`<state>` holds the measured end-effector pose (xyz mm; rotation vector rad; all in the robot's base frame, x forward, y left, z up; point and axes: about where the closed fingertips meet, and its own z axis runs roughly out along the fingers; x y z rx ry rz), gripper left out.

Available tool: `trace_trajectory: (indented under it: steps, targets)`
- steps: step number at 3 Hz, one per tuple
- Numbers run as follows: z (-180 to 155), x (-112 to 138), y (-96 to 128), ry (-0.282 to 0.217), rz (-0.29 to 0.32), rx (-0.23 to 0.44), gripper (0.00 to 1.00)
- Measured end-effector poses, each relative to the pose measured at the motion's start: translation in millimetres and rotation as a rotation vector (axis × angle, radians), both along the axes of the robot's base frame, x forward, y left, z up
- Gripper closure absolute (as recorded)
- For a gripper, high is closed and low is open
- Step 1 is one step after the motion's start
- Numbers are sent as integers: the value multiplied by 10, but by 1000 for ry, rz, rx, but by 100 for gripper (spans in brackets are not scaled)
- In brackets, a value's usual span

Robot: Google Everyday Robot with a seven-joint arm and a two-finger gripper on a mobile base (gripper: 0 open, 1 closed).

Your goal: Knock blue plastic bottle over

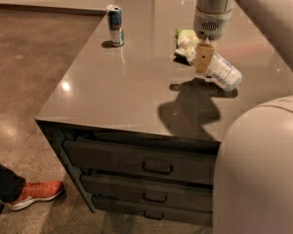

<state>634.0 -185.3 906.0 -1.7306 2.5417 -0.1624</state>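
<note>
Apparently mid-topple: blue plastic bottle [227,73] slants low over the worktop [127,82], pincer [203,60] pressing its side; pincer's closure, cannot tell.

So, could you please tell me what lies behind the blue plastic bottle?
A crumpled yellow-green packet lies behind the blue plastic bottle on the counter; the tool, hanging over the bottle, covers part of both.

A blue-and-silver can [115,25] stands upright far left on the grey drawer cabinet [127,87]. A crumpled yellow-green bag [184,35] lies near the middle. An orange shoe [36,192] rests on the floor [29,62], near left.
</note>
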Motion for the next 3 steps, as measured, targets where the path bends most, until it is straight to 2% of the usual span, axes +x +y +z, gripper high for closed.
trace_trajectory:
  steps: [1,2,3]
  targets:
    - [-137,-24,1,32,19,-15,15]
    - [-168,52,25,8,24,-9,0]
    - [-182,133,48,-19,27,-1,0]
